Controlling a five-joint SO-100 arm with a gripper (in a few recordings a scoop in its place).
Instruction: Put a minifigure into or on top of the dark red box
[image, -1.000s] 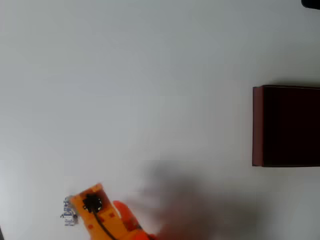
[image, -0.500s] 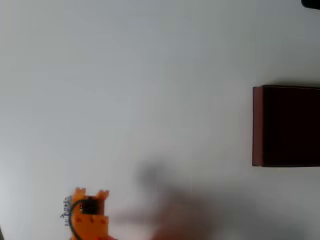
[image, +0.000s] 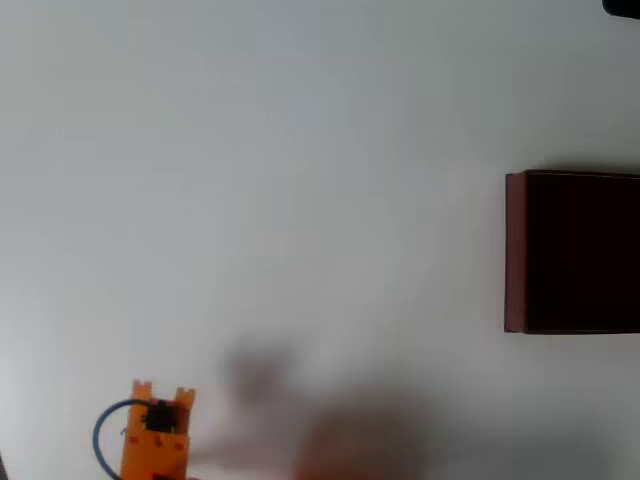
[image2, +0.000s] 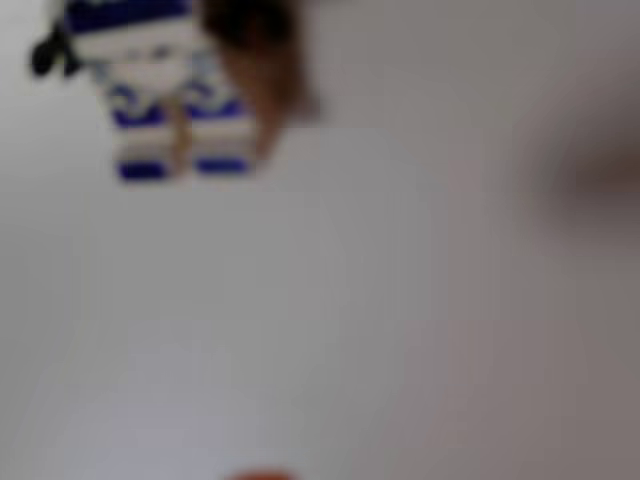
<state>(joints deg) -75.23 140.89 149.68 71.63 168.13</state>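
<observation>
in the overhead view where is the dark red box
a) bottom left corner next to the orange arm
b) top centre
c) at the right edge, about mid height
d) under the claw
c: the dark red box sits against the right edge at mid height, far across the white table from the orange arm at bottom left.

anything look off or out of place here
Nothing stands out. The dark red box sits square at the right edge of the overhead view, undamaged. The minifigure lies on the table in the blurry wrist view, apparently whole. The orange pincer is at the lower left of the overhead view.
</observation>
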